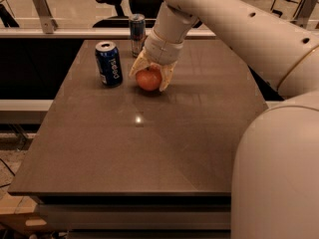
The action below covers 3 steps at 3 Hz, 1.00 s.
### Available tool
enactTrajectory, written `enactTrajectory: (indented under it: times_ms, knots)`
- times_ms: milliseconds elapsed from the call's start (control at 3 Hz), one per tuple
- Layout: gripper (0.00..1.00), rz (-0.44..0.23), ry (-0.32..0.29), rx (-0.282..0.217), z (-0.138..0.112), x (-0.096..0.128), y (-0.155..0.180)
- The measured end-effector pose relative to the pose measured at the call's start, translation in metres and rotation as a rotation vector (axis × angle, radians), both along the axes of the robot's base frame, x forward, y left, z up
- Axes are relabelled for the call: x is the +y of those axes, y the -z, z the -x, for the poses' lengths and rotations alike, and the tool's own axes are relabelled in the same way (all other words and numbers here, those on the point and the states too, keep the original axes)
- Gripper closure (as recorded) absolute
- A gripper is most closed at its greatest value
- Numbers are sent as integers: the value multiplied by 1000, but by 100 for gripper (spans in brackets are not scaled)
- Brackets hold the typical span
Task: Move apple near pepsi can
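The red-orange apple (149,78) rests on the brown table (149,143) at the back, a short way right of the dark blue pepsi can (109,63), which stands upright with white lettering and a silver top. My gripper (151,77) reaches down from the white arm, its tan fingers (167,76) on either side of the apple, opening to release it.
A slimmer blue-and-silver can (137,35) stands behind the apple near the table's far edge. My large white arm (249,34) and body (279,173) fill the right side. An office chair (117,6) stands beyond the table.
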State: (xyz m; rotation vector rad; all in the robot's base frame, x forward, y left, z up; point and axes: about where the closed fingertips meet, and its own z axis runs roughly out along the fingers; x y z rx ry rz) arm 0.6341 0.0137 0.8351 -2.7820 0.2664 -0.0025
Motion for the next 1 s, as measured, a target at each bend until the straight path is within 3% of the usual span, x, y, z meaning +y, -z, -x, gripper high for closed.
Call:
enactTrajectory:
  times_ms: [333, 667, 1000]
  knots:
    - [0, -1, -1, 2, 0, 1, 2]
    - [0, 0, -1, 2, 0, 2, 2]
    - [0, 31, 43, -11, 9, -8, -12]
